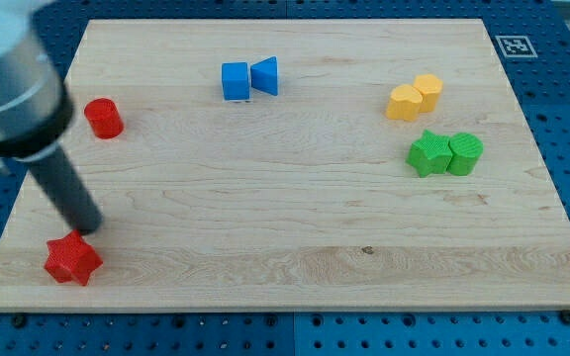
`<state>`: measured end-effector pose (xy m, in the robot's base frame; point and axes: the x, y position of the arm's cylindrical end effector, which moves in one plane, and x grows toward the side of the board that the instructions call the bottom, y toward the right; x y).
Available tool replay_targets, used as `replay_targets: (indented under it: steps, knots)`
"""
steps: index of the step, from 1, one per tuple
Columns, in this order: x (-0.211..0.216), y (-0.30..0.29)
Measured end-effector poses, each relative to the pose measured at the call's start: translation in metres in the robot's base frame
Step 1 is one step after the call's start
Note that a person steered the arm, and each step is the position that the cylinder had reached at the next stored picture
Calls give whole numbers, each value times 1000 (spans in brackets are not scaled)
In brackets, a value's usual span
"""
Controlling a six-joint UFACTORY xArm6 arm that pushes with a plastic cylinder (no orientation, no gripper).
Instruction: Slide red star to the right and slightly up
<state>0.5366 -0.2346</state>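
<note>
The red star (72, 259) lies near the tabletop's (285, 218) bottom-left corner. My tip (91, 228) sits just above it to the right, touching or nearly so. There is no pincer, only the rod. Farther up: green star (427, 153) touching green cylinder (465, 153), red cylinder (103, 118), two yellow blocks (414, 96), blue cube (235, 81) beside blue wedge (265, 76).

My tip (90, 227) just above the red star (73, 260), bottom-left.
</note>
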Motion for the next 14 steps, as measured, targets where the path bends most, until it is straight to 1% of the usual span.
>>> replay_targets:
  steps: [1,2,3,4,5,6,7,9,10,11,12,14]
  knots:
    - [-6,-43]
    - [33,-44]
    - [55,-37]
    - [71,6]
    - [65,23]
    - [40,35]
    - [31,45]
    - [56,47]
    - [56,47]
    - [55,47]
    - [36,47]
    - [27,75]
